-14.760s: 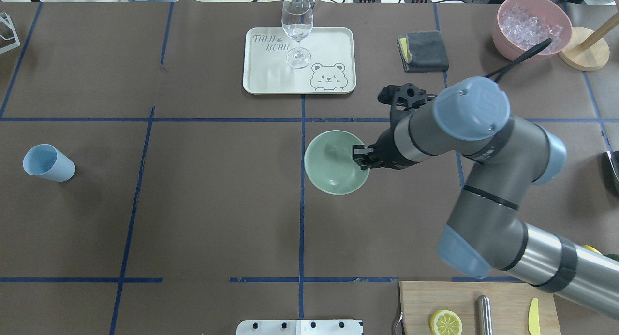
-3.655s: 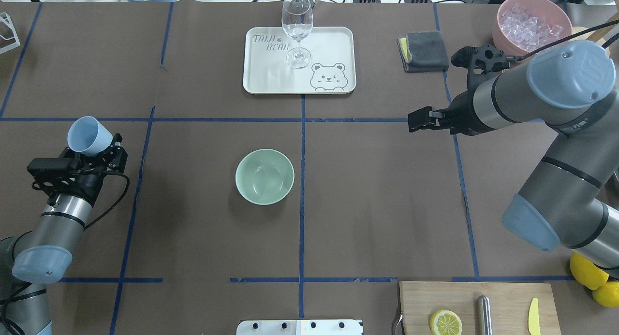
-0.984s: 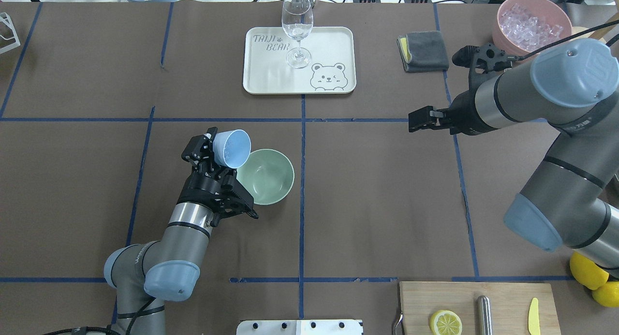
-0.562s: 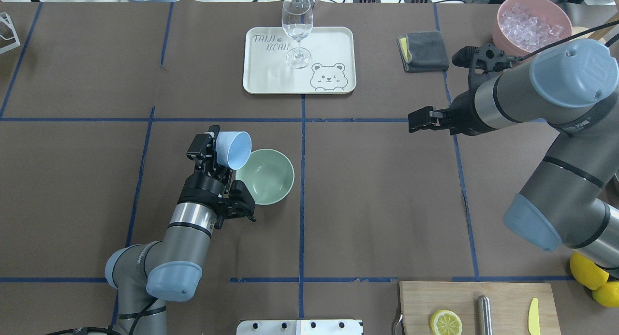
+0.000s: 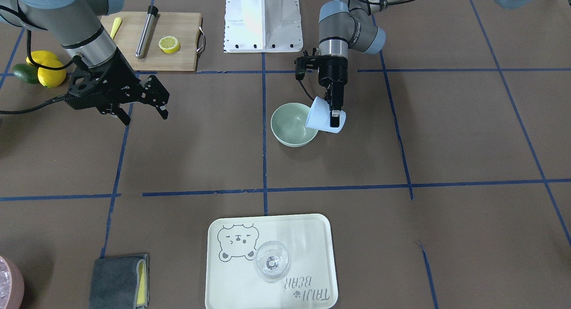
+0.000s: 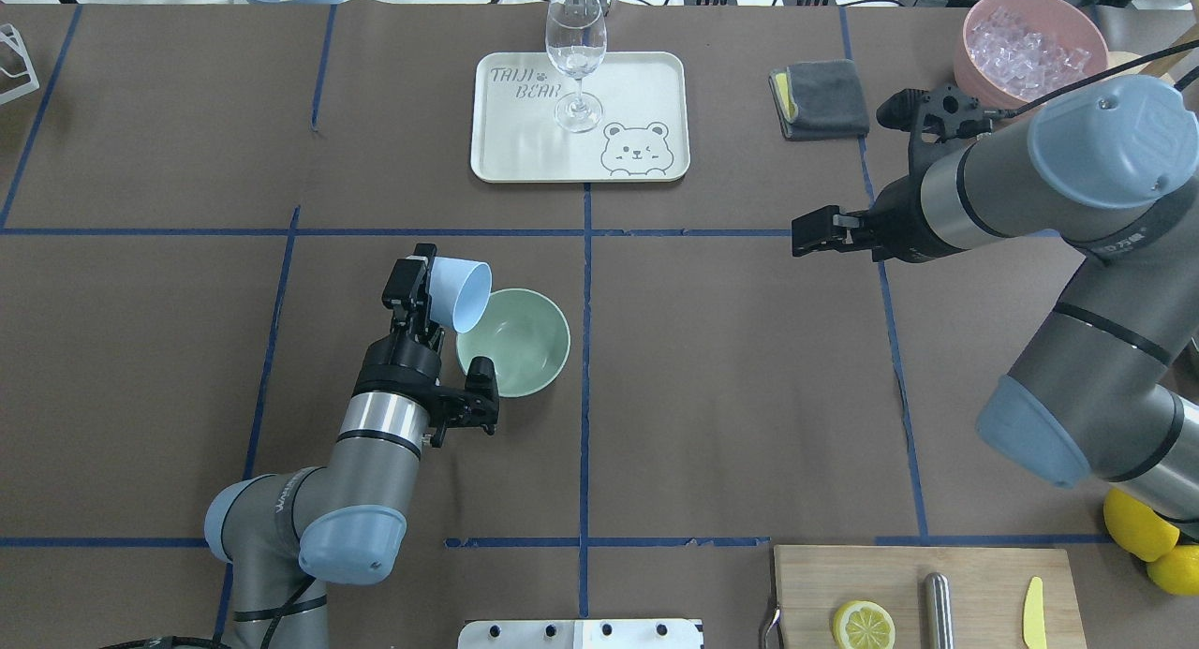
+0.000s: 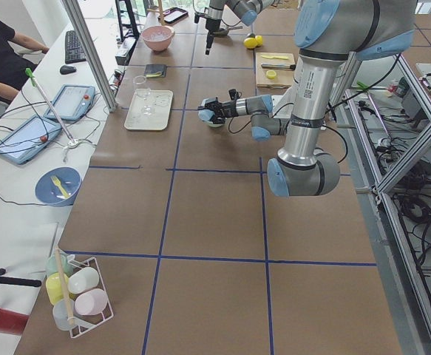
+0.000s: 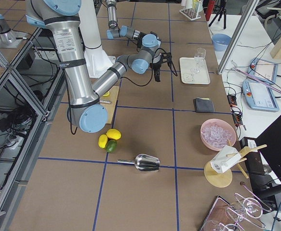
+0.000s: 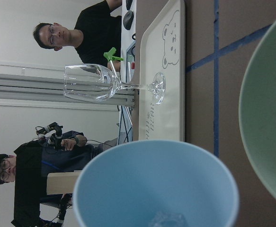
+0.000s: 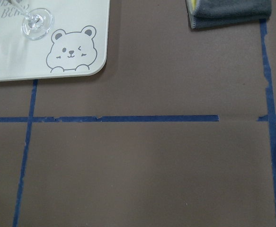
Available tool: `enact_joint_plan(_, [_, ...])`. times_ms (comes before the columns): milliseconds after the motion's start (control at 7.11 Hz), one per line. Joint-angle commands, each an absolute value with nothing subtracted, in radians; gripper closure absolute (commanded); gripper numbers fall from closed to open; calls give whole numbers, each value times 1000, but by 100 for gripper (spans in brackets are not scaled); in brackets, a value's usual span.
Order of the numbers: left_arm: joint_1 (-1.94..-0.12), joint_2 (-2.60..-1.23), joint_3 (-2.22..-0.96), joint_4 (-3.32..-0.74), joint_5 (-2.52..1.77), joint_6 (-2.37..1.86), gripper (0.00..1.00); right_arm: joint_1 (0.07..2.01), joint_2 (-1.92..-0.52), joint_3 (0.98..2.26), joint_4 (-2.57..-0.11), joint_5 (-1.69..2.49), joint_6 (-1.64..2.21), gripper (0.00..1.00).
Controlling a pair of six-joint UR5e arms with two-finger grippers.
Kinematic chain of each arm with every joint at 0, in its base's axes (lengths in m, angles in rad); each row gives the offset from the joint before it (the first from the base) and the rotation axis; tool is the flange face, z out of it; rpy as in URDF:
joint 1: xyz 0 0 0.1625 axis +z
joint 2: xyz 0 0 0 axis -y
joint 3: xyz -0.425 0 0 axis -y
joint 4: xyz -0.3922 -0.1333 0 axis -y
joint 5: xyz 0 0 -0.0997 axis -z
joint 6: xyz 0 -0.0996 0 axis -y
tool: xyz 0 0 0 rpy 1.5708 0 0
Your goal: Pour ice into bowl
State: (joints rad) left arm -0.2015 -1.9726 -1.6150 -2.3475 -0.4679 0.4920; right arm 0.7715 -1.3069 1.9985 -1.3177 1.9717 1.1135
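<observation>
The pale mint-green bowl (image 6: 520,349) stands on the brown table, left of the centre line; it also shows in the front view (image 5: 289,126) and the left wrist view (image 9: 270,113). My left gripper (image 6: 420,279) is shut on a light blue cup (image 6: 464,293) and holds it tilted on its side, mouth over the bowl's left rim. In the left wrist view a clear ice cube (image 9: 168,220) lies low inside the cup (image 9: 156,179). I see no ice in the bowl. My right gripper (image 5: 143,114) hangs open and empty above the table, far to the right.
A cream tray (image 6: 637,96) with a wine glass (image 6: 575,54) stands behind the bowl. A grey cloth (image 6: 822,98) and a pink tub of ice (image 6: 1026,45) are at back right. A cutting board (image 6: 974,574) with a lemon half (image 6: 863,625) is at the near edge.
My left gripper has picked the cup up from the table and brought it over to the bowl. The right arm has opened its gripper and moved up and away, and the bowl now stands further left.
</observation>
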Motion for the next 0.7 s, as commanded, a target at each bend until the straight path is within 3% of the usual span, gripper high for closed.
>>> enact_joint_plan(0, [-199,-1986,-1669,-2164,-468,543,100,773,-1305,2003,-1318,1971,1114,0])
enact_joint_plan(562, [-186,-1991,-1660,-2141,-414,715,100,773,-1308,2010,-1322,1973,1115,0])
